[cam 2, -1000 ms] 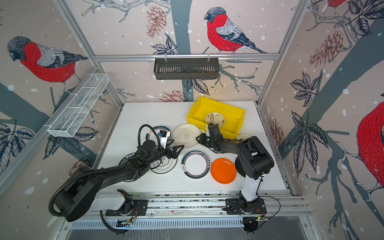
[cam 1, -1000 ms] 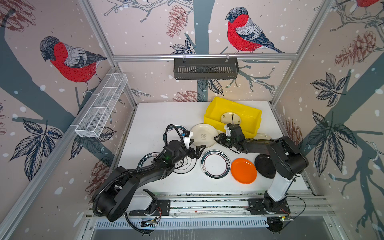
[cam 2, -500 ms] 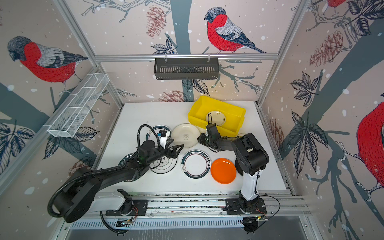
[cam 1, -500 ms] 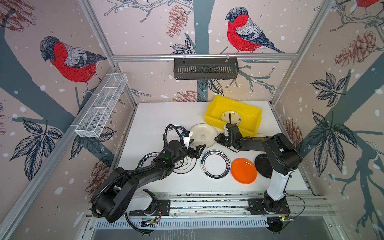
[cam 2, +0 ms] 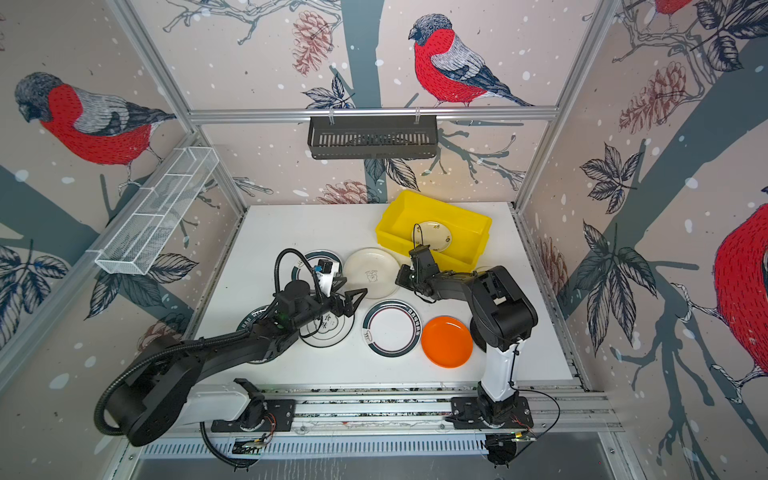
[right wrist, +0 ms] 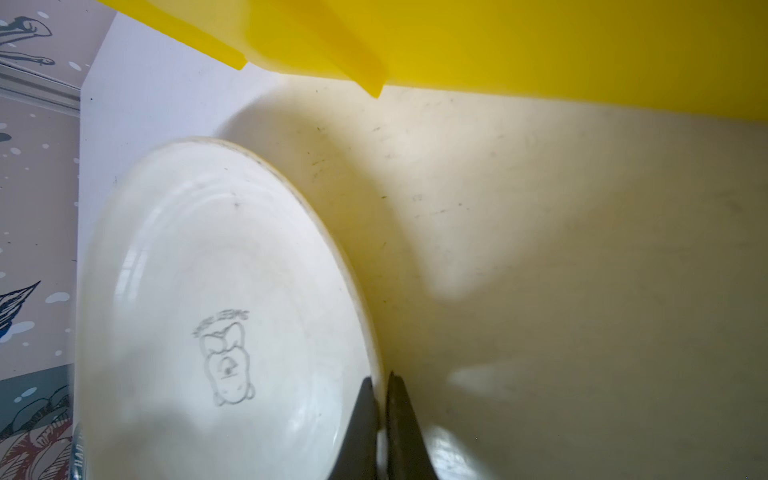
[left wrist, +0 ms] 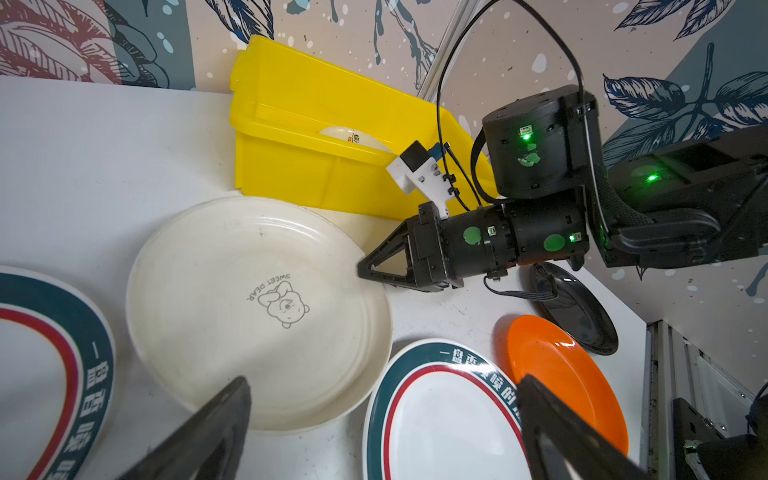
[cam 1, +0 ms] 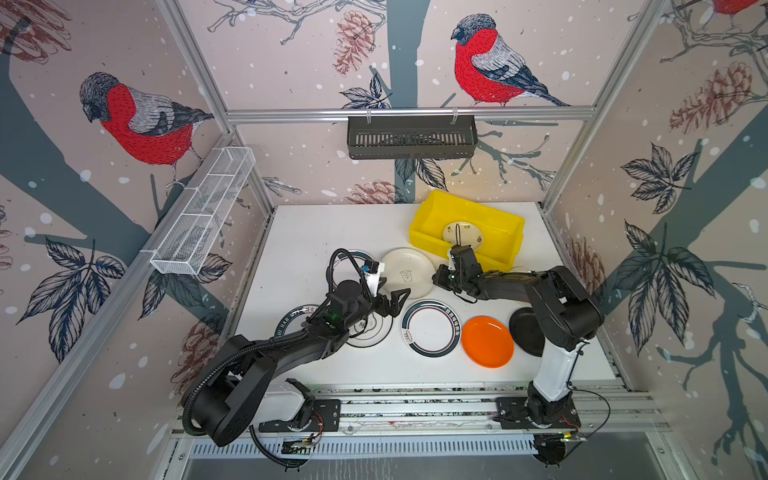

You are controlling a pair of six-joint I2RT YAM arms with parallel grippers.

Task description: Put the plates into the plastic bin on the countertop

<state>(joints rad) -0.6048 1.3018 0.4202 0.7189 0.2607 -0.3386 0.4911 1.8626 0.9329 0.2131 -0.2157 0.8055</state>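
A cream plate with a bear drawing lies on the white countertop, just in front of the yellow plastic bin. My right gripper is shut on this plate's right rim. One white plate lies inside the bin. My left gripper hangs open, holding nothing, over the gap between the cream plate and a teal-rimmed plate.
An orange plate and a dark plate lie at the front right. A black-ringed plate and two more teal-rimmed plates sit partly under the left arm. A black basket and a wire rack hang on the walls.
My right gripper has closed on the cream plate's rim. The left arm has stayed still.
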